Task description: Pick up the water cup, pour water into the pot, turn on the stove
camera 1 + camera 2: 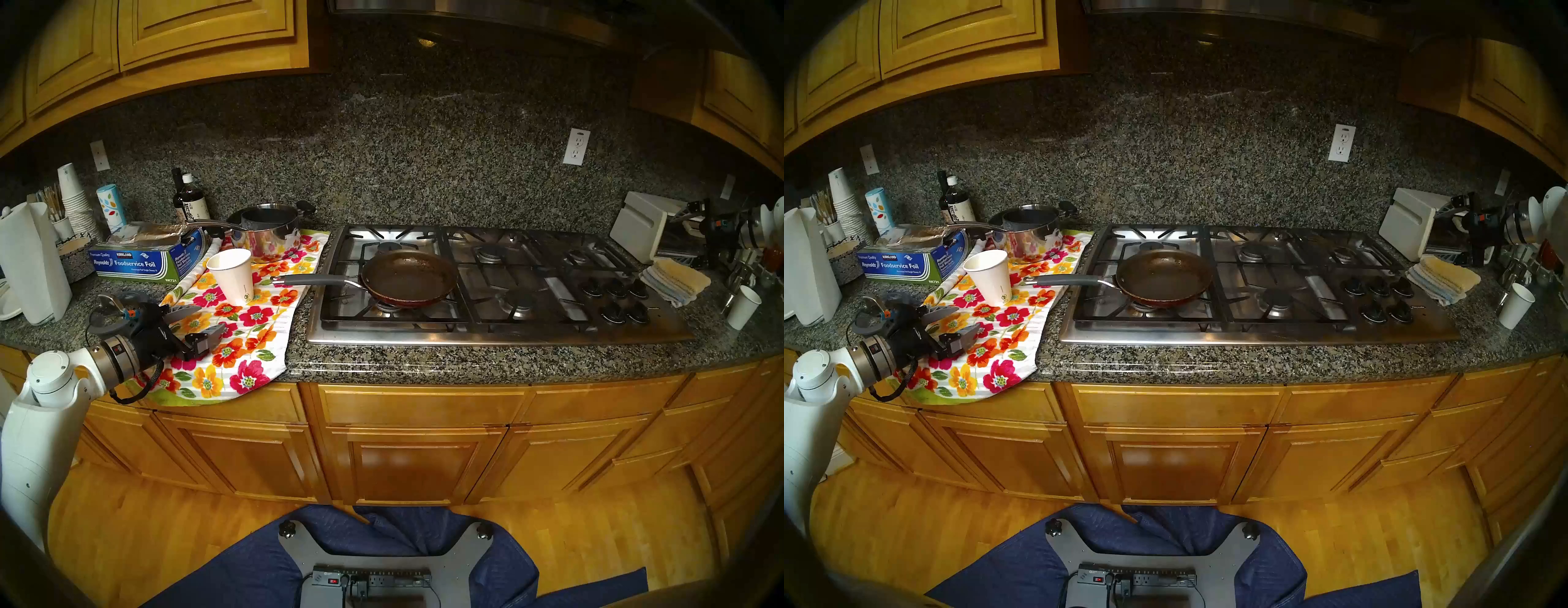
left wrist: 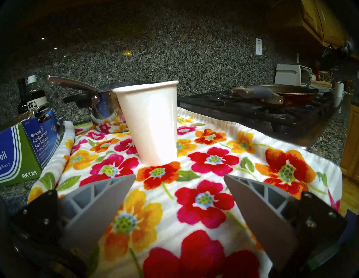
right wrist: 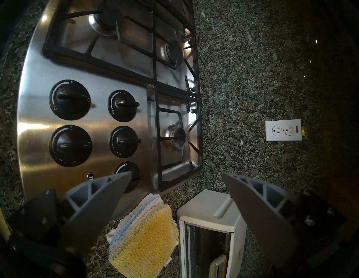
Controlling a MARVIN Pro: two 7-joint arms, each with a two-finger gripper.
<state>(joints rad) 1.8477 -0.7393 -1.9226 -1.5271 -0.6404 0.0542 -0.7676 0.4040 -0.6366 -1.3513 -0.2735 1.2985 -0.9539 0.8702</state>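
The water cup [image 1: 232, 276] [image 1: 989, 278], tall, white, with a green mark near its base, stands upright on a floral towel [image 1: 237, 352]. My left gripper [image 1: 210, 319] [image 2: 179, 175] is open and empty, low over the towel just short of the cup [image 2: 149, 124]. The pot, a red frying pan [image 1: 409, 276] [image 1: 1163, 276] with a dark inside, sits on the stove's [image 1: 466, 337] front left burner, its grey handle toward the cup. My right gripper [image 3: 176, 173] [image 1: 685, 216] is open and empty, above the counter right of the black knobs [image 3: 124, 105] [image 1: 615, 297].
A steel saucepan [image 1: 267, 229] stands behind the cup. A foil box [image 1: 140, 261], paper towel roll [image 1: 32, 263] and a stack of cups [image 1: 76, 204] are to the left. Folded cloths [image 1: 674, 278], a toaster oven [image 1: 640, 225] and a small white cup [image 1: 744, 305] are right of the stove.
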